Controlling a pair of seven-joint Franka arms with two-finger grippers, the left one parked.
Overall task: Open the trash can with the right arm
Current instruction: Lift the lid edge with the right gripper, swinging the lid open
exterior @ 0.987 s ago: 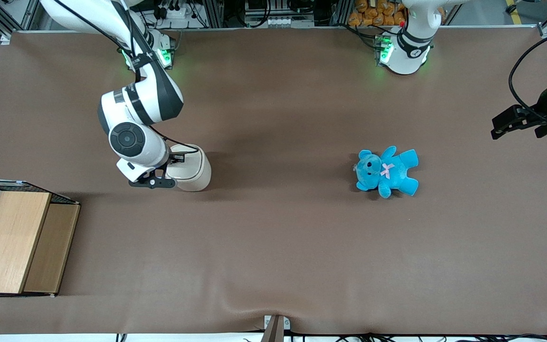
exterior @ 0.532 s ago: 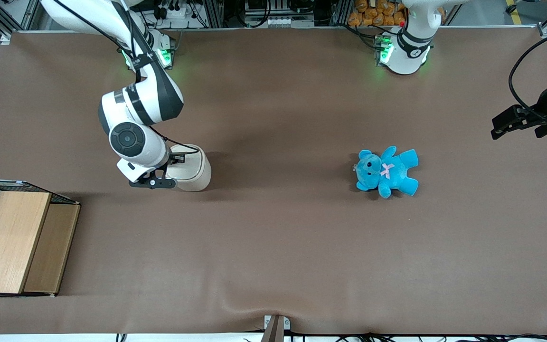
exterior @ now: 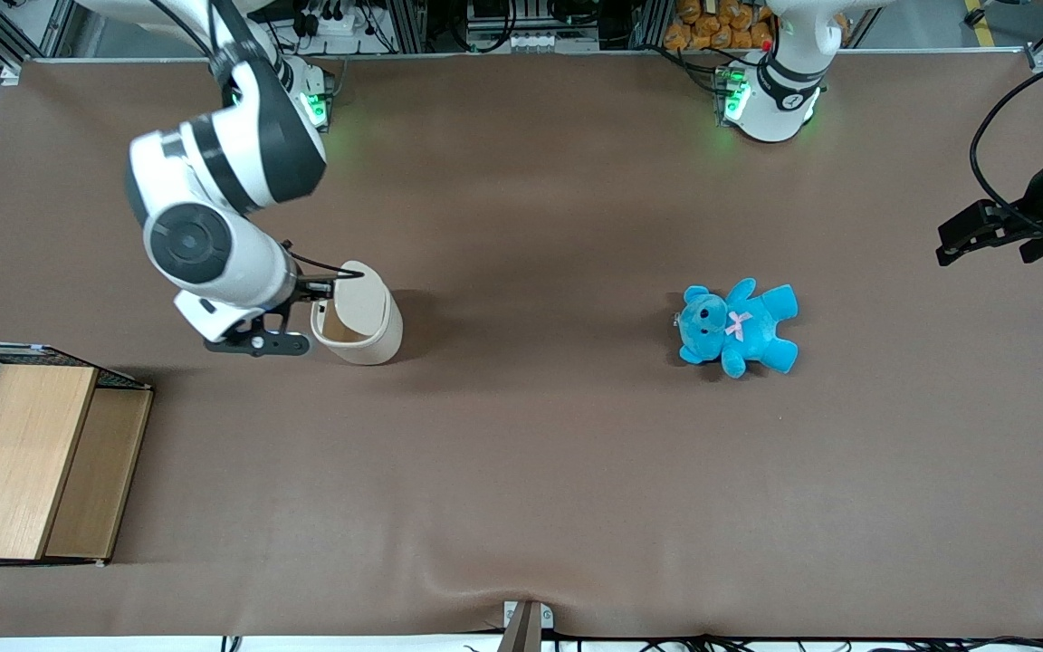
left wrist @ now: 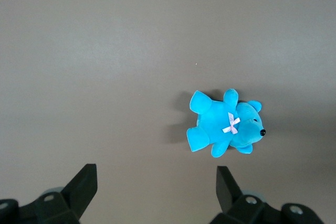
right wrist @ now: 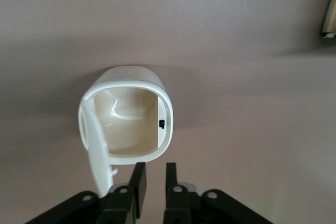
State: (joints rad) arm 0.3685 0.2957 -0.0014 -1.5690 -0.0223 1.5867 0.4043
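**Lid Up, Bin Exposed: Right Arm Hovers at the Rim**

The trash can (exterior: pixel 357 314) sits in the left-centre of the front frame, on the brown table (exterior: pixel 521 471), and its lid (exterior: pixel 368 288) stands tipped up, the tan inside showing through the mouth. The right arm (exterior: pixel 214 199) hangs over it from the upper left, and the gripper (exterior: pixel 304 303) is just beside the rim, on the side toward the working arm's end of the table. In the wrist view the trash can (right wrist: pixel 126 114) fills the middle, the lid (right wrist: pixel 97 148) swung up on edge, and the gripper (right wrist: pixel 154 177) shows its jaws drawn narrow, only a slim gap between the fingers (right wrist: pixel 139 174), holding nothing that can be seen.

The job looks all but done, yet there is risk here. The lid seems to stand near upright, so a nudge from the fingers as the arm pulls clear could tip it shut again. The bin looks light: a snag on the rim could drag or topple it. A cable (exterior: pixel 318 267) loops close above the lid, too, and might brush it.

The blue teddy bear (exterior: pixel 737 326) lies well apart in the right-centre, and the wooden box (exterior: pixel 33 462) sits at lower left, neither in play.
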